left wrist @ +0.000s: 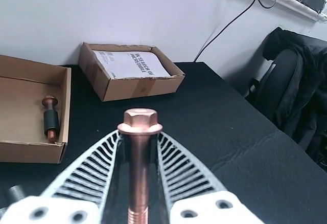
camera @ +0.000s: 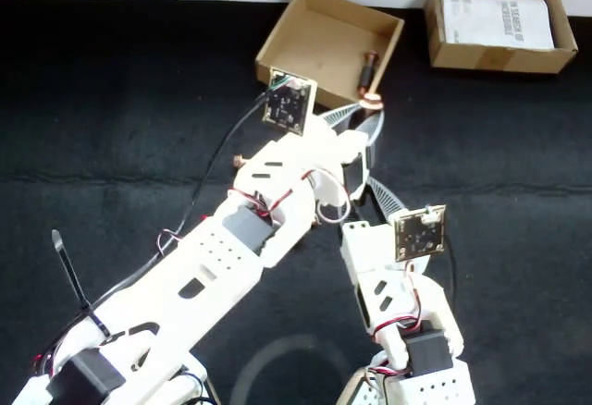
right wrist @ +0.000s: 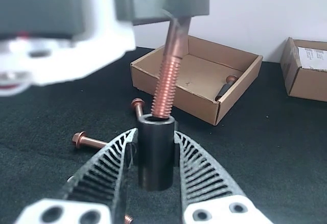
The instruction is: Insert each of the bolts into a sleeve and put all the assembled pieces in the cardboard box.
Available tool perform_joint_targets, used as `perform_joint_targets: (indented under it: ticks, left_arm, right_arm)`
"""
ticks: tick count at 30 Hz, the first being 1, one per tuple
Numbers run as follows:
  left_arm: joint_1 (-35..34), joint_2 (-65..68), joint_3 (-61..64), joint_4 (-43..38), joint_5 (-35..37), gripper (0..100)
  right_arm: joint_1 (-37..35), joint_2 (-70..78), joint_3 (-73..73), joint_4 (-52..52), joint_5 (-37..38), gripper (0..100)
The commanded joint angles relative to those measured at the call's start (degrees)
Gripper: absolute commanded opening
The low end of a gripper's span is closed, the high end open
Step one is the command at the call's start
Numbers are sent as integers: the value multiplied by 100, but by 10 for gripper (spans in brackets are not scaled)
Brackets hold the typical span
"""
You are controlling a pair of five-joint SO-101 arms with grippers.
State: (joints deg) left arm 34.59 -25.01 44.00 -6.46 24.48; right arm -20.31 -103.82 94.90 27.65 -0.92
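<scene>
The right hand (right wrist: 155, 134) pinches the black cylindrical sleeve (right wrist: 156, 157) upright so the copper hex-head bolt (left wrist: 138, 168), clamped in the left hand (left wrist: 139, 135), can enter straight.

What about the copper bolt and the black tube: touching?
Touching. The right wrist view shows the bolt with its threaded tip dipped into the top opening of the sleeve, no gap visible.

I see a black desk (camera: 111, 100) carrying an open cardboard box (camera: 326, 40) at upper centre, a second box (camera: 490, 58) at upper right, and two loose bolts (right wrist: 87, 141) near the first.
</scene>
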Motion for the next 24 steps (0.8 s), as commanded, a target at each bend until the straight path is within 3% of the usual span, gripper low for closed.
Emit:
perform_joint_targets:
  ticks: [1, 10, 15, 24]
  left_arm:
    - [-84, -22, -48, -167, 26, 9]
    - [-31, -66, 295, -132, 44, 9]
    - [-22, -31, 716, -132, 853, 9]
    - [-4, -13, 752, -132, 862, 10]
  right_arm:
    - [-4, -119, 312, -154, -35, 6]
    - [356, -119, 330, -154, -35, 6]
    - [418, -119, 338, -154, -35, 6]
    - [382, -119, 356, -154, -35, 6]
